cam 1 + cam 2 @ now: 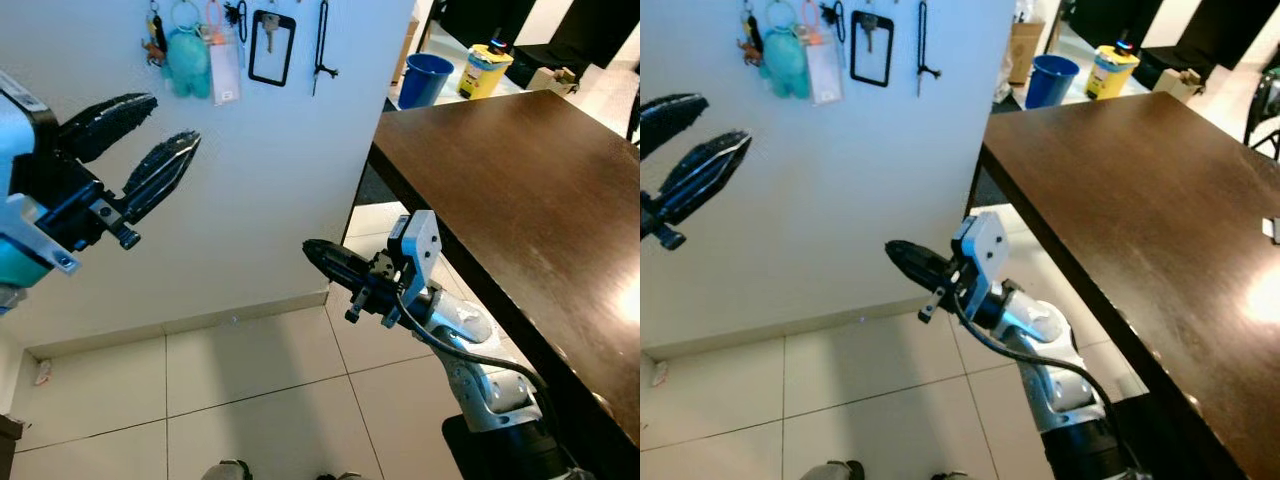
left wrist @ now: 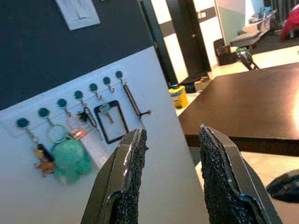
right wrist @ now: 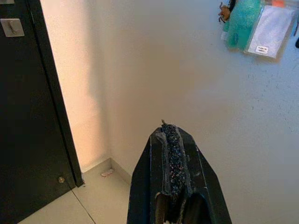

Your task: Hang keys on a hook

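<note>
Keys (image 1: 269, 29) hang above the spread, empty left pincer (image 1: 150, 150); right pincer (image 1: 330, 262), pressed together, risks brushing the wall.

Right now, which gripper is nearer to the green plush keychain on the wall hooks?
Left. The left gripper is raised, open, just below and beside the green plush keychain. The right gripper is shut, much lower and further from it, near the dark table.
</note>
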Available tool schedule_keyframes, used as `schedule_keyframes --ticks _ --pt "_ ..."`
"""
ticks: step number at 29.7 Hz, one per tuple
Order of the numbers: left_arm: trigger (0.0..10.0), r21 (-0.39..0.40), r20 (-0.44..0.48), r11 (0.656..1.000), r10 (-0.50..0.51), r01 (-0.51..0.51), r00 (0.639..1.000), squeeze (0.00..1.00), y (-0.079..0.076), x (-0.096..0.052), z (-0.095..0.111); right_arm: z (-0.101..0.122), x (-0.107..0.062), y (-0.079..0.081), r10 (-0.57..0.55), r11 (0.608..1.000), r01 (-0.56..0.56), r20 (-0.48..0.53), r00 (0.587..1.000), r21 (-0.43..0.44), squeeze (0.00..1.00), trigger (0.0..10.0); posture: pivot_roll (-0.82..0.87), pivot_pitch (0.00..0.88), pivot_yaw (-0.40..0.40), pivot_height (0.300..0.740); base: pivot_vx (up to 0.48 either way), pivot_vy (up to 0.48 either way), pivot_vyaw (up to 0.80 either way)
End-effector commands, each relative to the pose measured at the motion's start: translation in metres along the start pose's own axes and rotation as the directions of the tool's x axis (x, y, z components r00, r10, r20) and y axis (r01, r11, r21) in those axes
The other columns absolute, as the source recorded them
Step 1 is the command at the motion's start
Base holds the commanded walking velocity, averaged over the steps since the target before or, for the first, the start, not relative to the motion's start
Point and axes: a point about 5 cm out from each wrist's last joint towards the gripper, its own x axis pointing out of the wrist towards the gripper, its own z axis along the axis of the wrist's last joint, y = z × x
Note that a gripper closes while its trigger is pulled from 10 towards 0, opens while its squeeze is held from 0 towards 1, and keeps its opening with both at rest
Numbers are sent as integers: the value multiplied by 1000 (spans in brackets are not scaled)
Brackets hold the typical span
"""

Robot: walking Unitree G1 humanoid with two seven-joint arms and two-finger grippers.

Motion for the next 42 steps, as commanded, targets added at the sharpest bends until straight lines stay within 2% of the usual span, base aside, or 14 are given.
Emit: schedule_keyframes --ticks 1,7,13,14,16,17,18,20,23,26,30,35,37,42 --pt "10000 -3 -11 1000 19 -19 1000 0 0 4 -5 -1 -2 1 -1 1000 1 -5 1000 -3 0 10000 135 25 -9 740 0 0 0" --pt "10000 -37 -32 998 47 -48 998 0 -1 10 -15 -1 -1 2 -1 1000 1 -4 1000 -3 0 10000 134 24 -5 740 0 0 0" --pt "10000 -125 -233 985 85 -116 969 0 -13 25 -70 -6 3 3 -15 1000 15 -13 1000 -1 0 10000 121 16 4 740 0 0 0" --pt "10000 -164 -300 978 75 -129 951 0 -21 28 -90 -8 5 2 -35 999 35 -21 999 -5 0 10000 118 14 6 740 0 0 0" --pt "10000 -164 -300 978 75 -129 951 0 -21 28 -90 -8 5 2 -35 999 35 -21 999 -5 0 10000 118 14 6 740 0 0 0" --pt "10000 -218 -394 969 25 -120 919 0 -39 30 -120 -13 7 -3 -88 996 88 -34 995 -15 0 10000 115 7 7 740 0 0 0" --pt "10000 -218 -394 969 25 -120 919 0 -39 30 -120 -13 7 -3 -88 996 88 -34 995 -15 0 10000 115 7 7 740 0 0 0" --pt "10000 -268 -483 963 -109 -28 869 0 -81 26 -157 -17 11 -12 -190 981 189 -49 980 -34 0 10000 87 1 17 740 0 0 0" --pt "10000 -270 -465 963 -151 23 873 0 -99 28 -162 -17 12 -19 -259 966 257 -45 965 -38 0 10000 77 0 19 740 0 0 0" --pt "10000 -251 -400 967 -52 -55 915 0 -90 40 -155 -22 10 -22 -311 950 311 -60 948 -9 0 10000 71 0 19 740 0 0 0" --pt "10000 -244 -388 968 -46 -55 920 0 -91 43 -155 -24 9 -22 -316 949 317 -68 946 -5 0 10000 71 0 19 740 0 0 0" --pt "10000 -311 -310 949 -57 -44 949 0 -104 58 -152 -29 4 -25 -363 932 361 -99 927 -38 0 10000 36 0 26 740 0 0 0" --pt "10000 -308 -261 951 -68 -16 963 0 -113 73 -148 -36 -10 -30 -424 906 417 -157 892 -77 0 10000 -8 0 41 740 0 0 0" --pt "10000 -239 -285 969 -15 -56 958 0 -106 70 -154 -39 -14 -29 -436 900 432 -158 886 -64 0 10000 -5 0 46 740 0 0 0"
